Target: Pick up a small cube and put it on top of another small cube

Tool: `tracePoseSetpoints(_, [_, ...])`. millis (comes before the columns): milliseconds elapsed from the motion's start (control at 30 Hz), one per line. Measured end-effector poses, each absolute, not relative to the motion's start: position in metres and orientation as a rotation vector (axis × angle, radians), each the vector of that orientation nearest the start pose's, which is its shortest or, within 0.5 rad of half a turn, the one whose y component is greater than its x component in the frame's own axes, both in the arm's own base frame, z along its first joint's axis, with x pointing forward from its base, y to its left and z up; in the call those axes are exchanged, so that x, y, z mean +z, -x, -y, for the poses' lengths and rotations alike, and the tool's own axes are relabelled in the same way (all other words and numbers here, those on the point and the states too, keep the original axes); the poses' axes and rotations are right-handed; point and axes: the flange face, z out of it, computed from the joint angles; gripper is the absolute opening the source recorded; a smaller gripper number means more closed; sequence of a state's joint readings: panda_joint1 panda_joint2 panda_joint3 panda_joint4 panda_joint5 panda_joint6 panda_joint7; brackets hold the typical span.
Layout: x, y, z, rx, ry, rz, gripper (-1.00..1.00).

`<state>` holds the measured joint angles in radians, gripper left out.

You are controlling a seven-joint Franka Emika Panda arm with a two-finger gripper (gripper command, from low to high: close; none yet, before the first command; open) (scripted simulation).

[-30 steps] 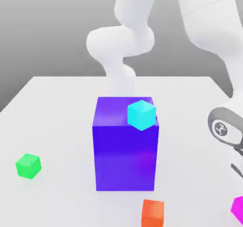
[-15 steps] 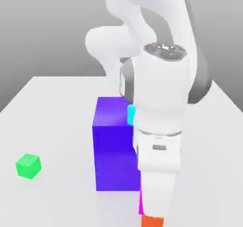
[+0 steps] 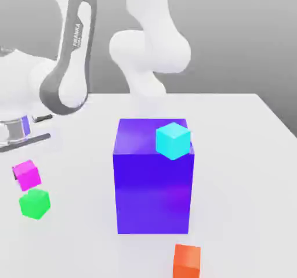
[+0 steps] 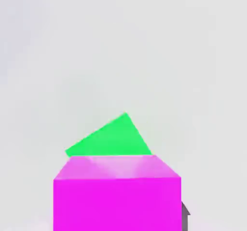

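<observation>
Just above the green cube (image 3: 35,203), the magenta cube (image 3: 26,174) hangs off the desk (image 3: 243,155), carried at the exterior view's left. It is clear of the surface and does not seem to touch the green one; the two look close, with the magenta one slightly toward the exterior view's left of it. The hand view puts the magenta cube (image 4: 117,196) close in front of the camera, with the green cube (image 4: 110,139) beyond it and turned at an angle, which suggests the carried cube is not yet squarely over its target.

The hand (image 3: 23,155) is closed on the magenta cube, jaws nearly together because the cube is small. Holding it from above leaves its underside free to land flat on the green top.

My reading is that the carry is nearly done and the remaining work is a small sideways correction, then a gentle descent and release. Both cubes are small, so an off-centre landing could tip the magenta one off.

Well apart, in the middle of the desk, stands the big purple block (image 3: 152,175) with a cyan cube (image 3: 173,140) on its top, and an orange cube (image 3: 187,261) lies nearer the camera.
</observation>
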<state>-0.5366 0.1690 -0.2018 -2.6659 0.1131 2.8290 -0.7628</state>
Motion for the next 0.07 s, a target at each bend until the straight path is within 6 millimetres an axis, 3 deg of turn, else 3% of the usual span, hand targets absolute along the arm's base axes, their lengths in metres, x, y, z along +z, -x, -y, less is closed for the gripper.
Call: tracePoseSetpoints(67, [0.1835,-0.3017,0.2876,0.000,3.138,-0.126,1.00])
